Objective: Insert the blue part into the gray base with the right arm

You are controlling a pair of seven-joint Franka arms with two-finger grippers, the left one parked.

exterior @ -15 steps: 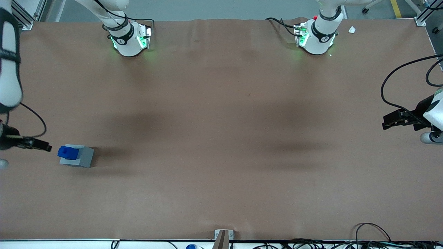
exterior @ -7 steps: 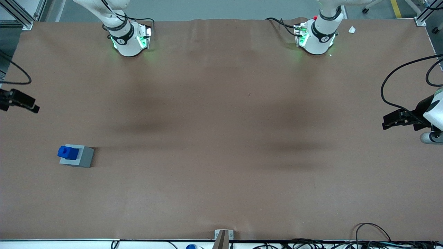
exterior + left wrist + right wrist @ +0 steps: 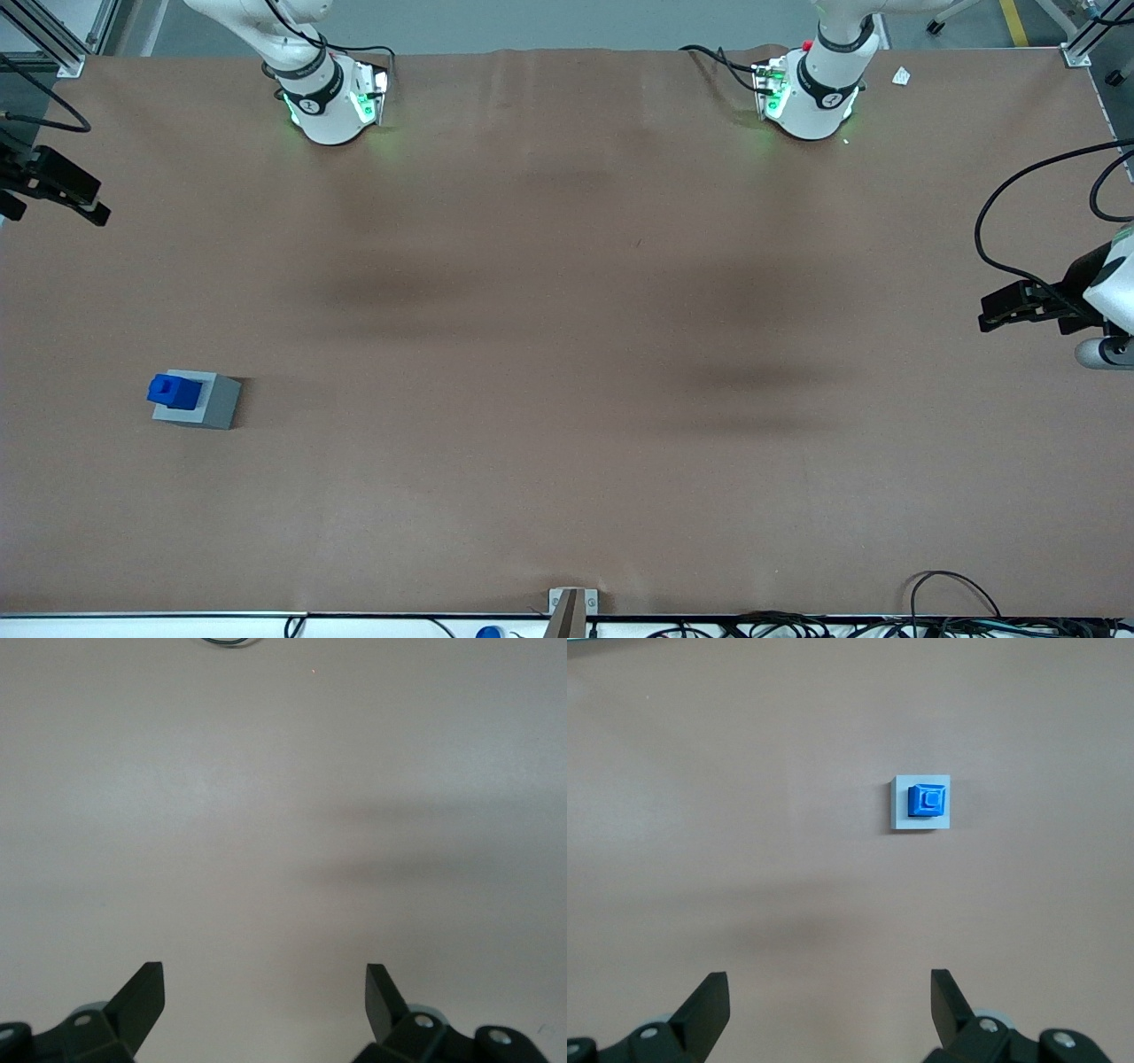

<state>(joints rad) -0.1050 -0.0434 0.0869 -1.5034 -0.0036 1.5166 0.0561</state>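
Observation:
The blue part (image 3: 174,391) sits in the top of the gray base (image 3: 217,404), sticking up above it, toward the working arm's end of the table. In the right wrist view the blue part (image 3: 927,801) shows from above inside the gray base (image 3: 897,818). My right gripper (image 3: 81,202) is high at the table's edge, farther from the front camera than the block and well apart from it. Its fingers are open and empty in the right wrist view (image 3: 828,992), with bare table between them.
The two arm bases (image 3: 330,102) (image 3: 811,89) stand at the table edge farthest from the front camera. A metal bracket (image 3: 572,603) sits at the nearest edge. Black cables (image 3: 1019,213) and a white scrap (image 3: 901,76) lie toward the parked arm's end.
My right gripper has drawn away from the gray base, moving farther from the front camera. The blue part and gray base have not moved.

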